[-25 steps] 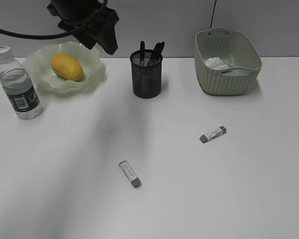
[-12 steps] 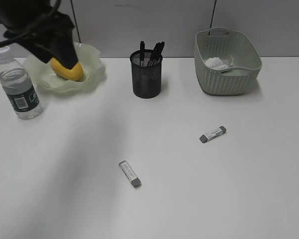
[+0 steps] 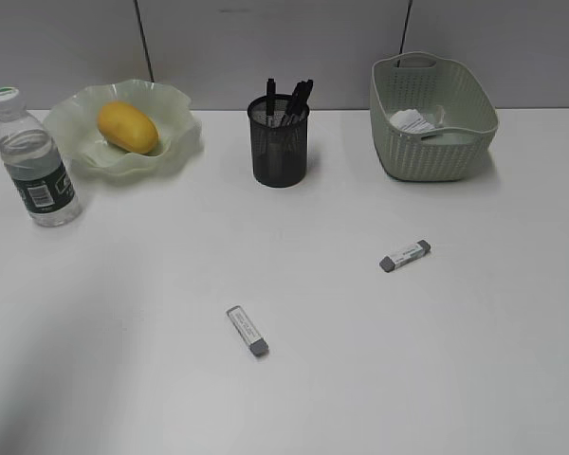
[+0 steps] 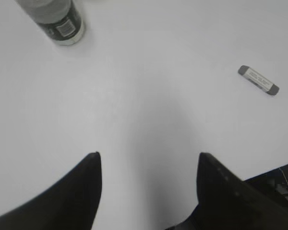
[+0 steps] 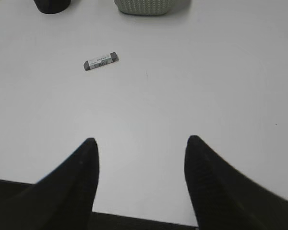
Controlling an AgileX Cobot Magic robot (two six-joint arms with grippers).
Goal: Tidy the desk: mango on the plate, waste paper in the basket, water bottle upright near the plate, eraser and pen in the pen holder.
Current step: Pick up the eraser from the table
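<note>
Erasers lay loose on the desk [image 3: 474, 360]: one eraser [image 3: 247, 330] sat near the middle front, and a second eraser [image 3: 405, 255] lay further right, well apart from the first. Both were out in the open, apart from every container. The mango [image 3: 127, 127] rested in the plate [image 3: 175, 104] at the back left. The bottle [image 3: 33, 161] stood upright just beside the plate, on its left, cap up. The holder [image 3: 279, 144] stood at the back centre with dark pens [image 3: 297, 99] sticking out of its top. The basket [image 3: 434, 142] sat at the back right with the paper [image 3: 412, 120] inside it.

No arm showed in the exterior view. In the left wrist view the left gripper [image 4: 148, 165] hung over bare desk with its jaws spread wide and nothing between them; the bottle's base showed at the top left and one eraser at the right. In the right wrist view the right gripper [image 5: 141, 151] also had its jaws well apart and empty, with an eraser ahead of it and the basket's base at the top edge.
</note>
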